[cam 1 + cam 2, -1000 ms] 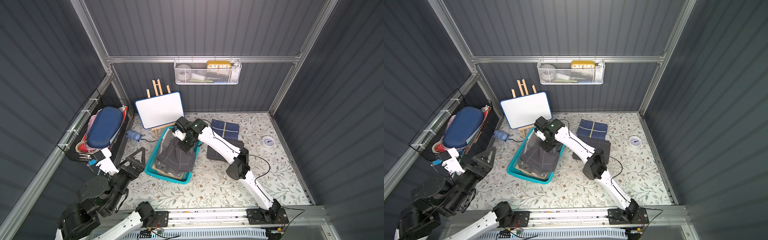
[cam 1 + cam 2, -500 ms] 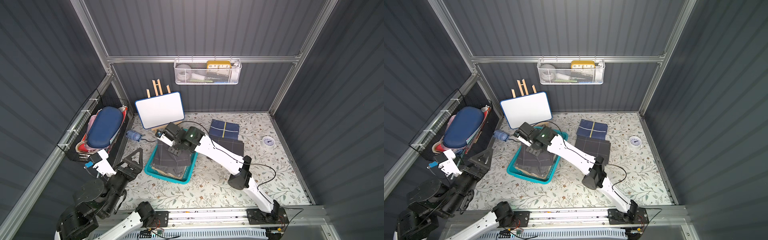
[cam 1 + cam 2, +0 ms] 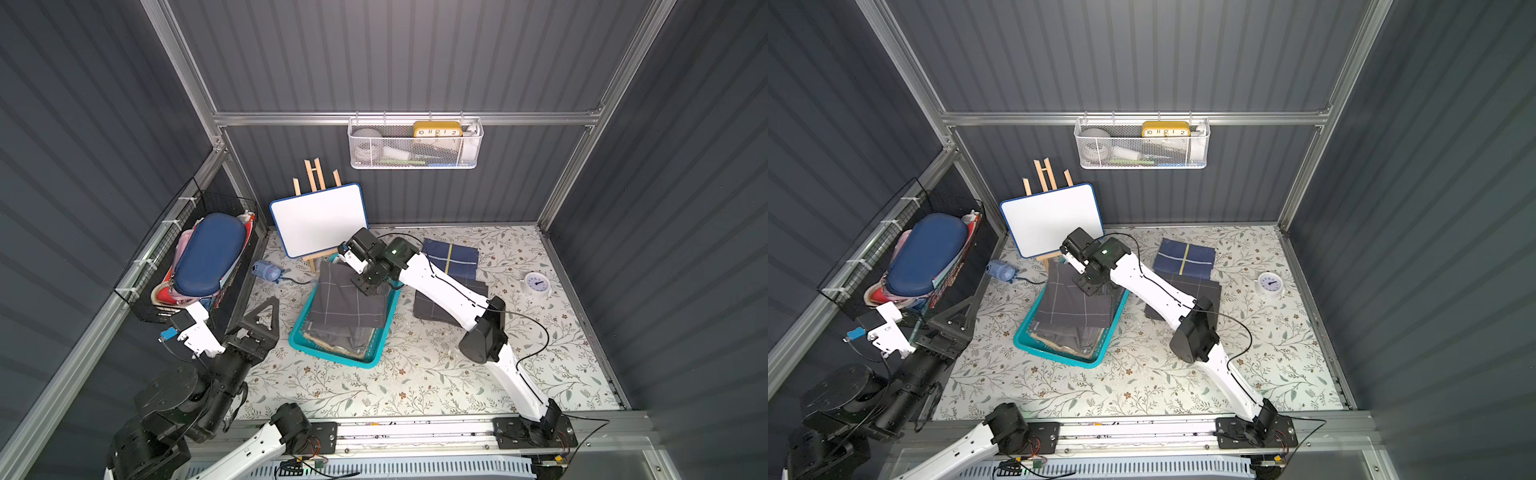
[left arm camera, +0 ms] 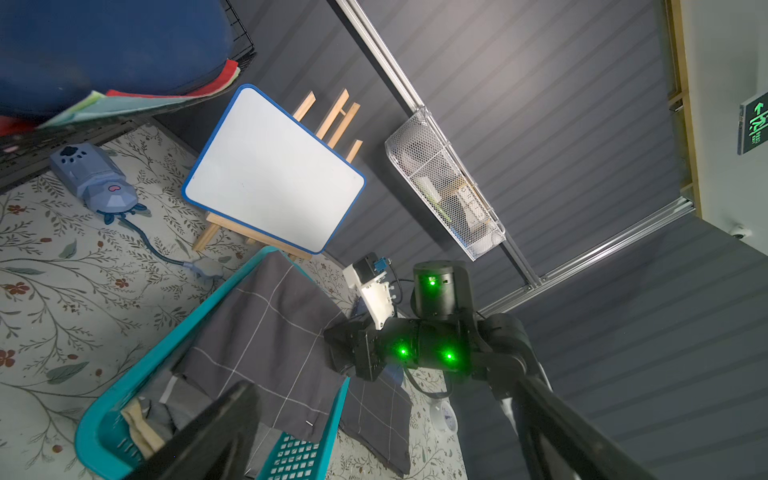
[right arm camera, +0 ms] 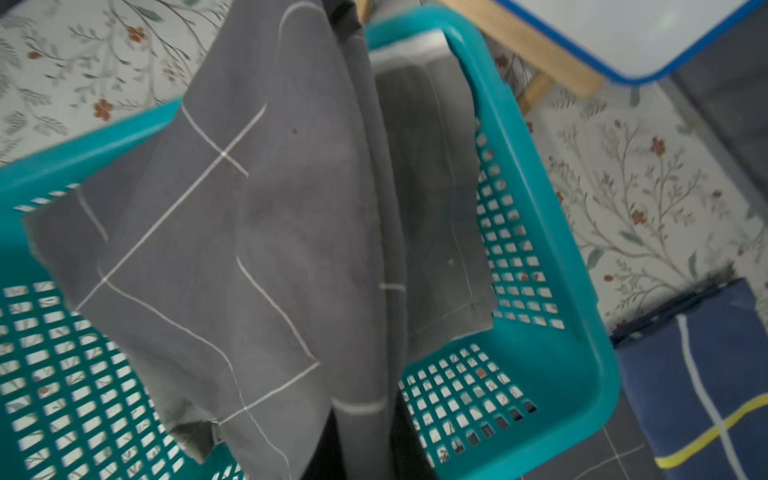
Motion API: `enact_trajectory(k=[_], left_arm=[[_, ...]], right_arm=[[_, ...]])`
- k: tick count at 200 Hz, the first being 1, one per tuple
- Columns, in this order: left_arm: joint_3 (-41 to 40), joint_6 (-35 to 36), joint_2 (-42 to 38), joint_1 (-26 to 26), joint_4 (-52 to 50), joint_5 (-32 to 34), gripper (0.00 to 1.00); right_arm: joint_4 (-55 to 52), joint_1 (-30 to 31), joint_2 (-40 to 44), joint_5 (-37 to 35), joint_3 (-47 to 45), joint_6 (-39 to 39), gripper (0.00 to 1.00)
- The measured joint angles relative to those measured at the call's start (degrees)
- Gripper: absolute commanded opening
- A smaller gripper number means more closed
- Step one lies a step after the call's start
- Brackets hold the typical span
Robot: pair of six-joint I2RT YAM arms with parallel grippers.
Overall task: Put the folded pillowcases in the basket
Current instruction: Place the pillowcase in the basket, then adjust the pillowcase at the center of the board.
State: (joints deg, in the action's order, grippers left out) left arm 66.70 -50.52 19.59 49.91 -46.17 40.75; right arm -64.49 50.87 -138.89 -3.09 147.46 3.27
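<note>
Whiteboard [image 3: 319, 220] just behind basket [image 3: 328, 356] (pillowcase [image 3: 345, 299] in R gripper [image 3: 365, 287]), folded stacks [image 3: 451, 257] beside.

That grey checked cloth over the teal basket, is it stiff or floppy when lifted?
Probably floppy: the grey pillowcase hangs in loose folds from the right end effector. Likely light, since one pinch carries it. It may snag, draping over the basket rim.
</note>
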Motion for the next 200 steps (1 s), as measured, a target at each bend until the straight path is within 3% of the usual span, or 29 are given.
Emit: enact_trajectory(k=[47, 110, 161, 200], left_arm=[[0.0, 0.17, 0.02, -0.02, 0.0, 0.0, 1.0], [0.66, 0.59, 1.33, -0.02, 0.04, -0.02, 1.0], [0.68, 1.7, 2.8, -0.02, 0.96, -0.61, 1.0], [3.39, 4.7, 12.04, -0.02, 2.38, -3.45, 1.0]], right_arm=[[-0.68, -0.13, -2.51, 0.04, -0.94, -3.58, 0.0], [-0.15, 0.0, -1.79, -6.91, -3.8, -4.37, 0.61], [0.98, 1.22, 5.09, -17.38, -4.26, -3.13, 0.8], [3.56, 2.27, 18.71, -22.77, -13.46, -4.39, 0.82]])
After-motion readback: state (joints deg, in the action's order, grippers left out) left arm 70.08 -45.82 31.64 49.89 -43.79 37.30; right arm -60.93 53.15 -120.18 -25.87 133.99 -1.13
